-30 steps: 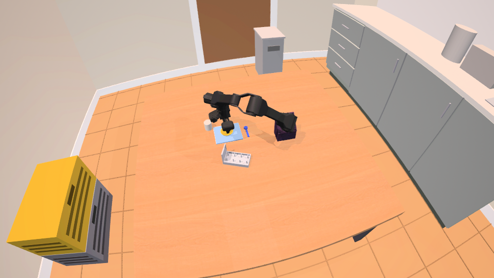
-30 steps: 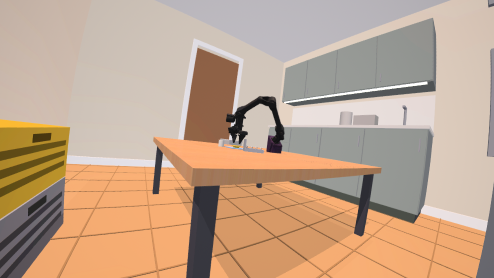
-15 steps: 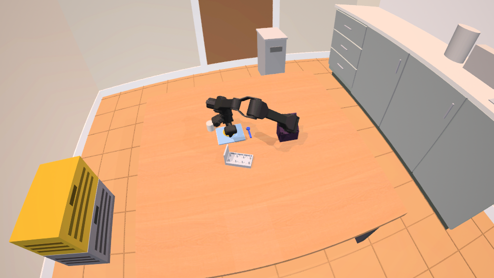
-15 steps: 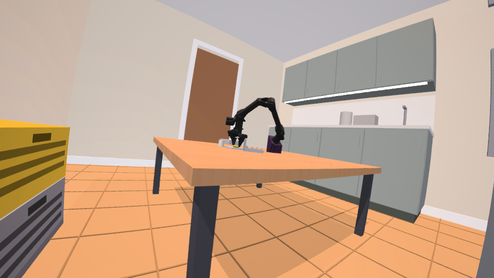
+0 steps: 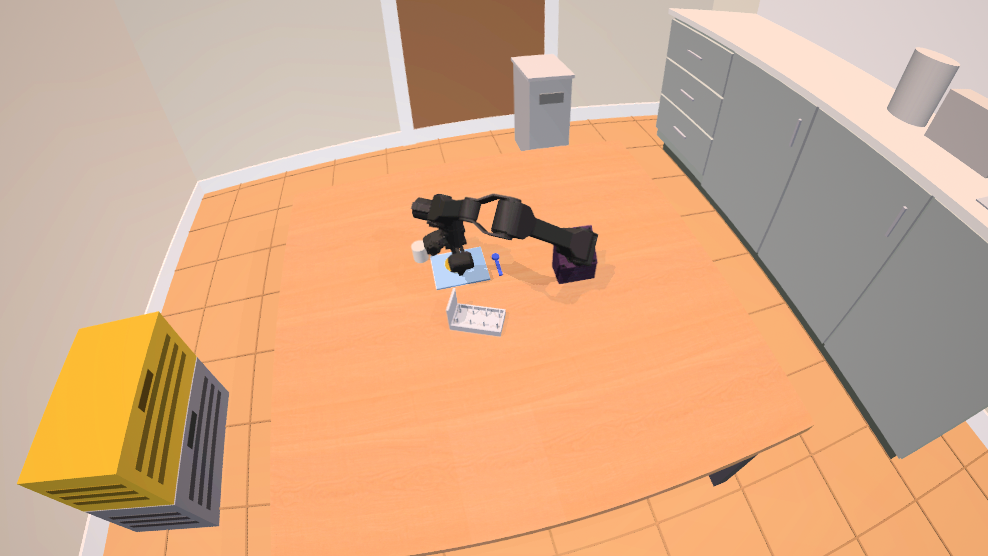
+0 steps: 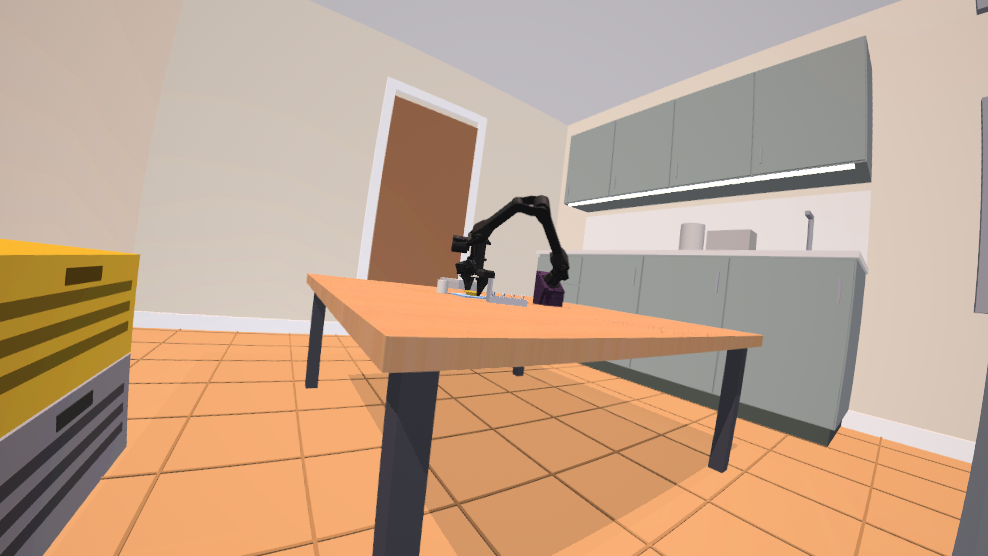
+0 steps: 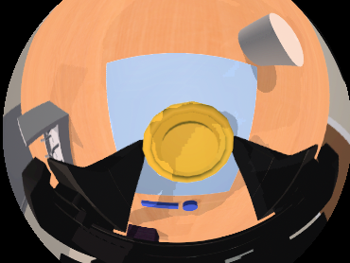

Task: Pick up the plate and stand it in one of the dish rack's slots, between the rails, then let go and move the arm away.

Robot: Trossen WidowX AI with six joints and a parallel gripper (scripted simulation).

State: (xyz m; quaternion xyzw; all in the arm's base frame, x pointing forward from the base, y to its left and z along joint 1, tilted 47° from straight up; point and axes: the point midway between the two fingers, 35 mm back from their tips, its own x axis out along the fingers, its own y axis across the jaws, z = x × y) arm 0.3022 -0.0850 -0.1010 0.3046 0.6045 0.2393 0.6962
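Your end effector [image 7: 189,173] hangs low over the yellow plate [image 7: 187,140] with its fingers spread wide on either side of it, gripping nothing. The plate lies flat on the blue mat [image 7: 126,89] on the tabletop [image 5: 386,387], near the dish rack [image 5: 476,318].

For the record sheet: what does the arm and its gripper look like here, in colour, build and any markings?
The arm is matte black throughout, built of chunky rounded links, and rises from a dark purple block base. No loose cables or printed labels can be made out. The gripper has two flat black fingers tapering to points. In the wrist view, short pale dashes mark the curved black housing below them.
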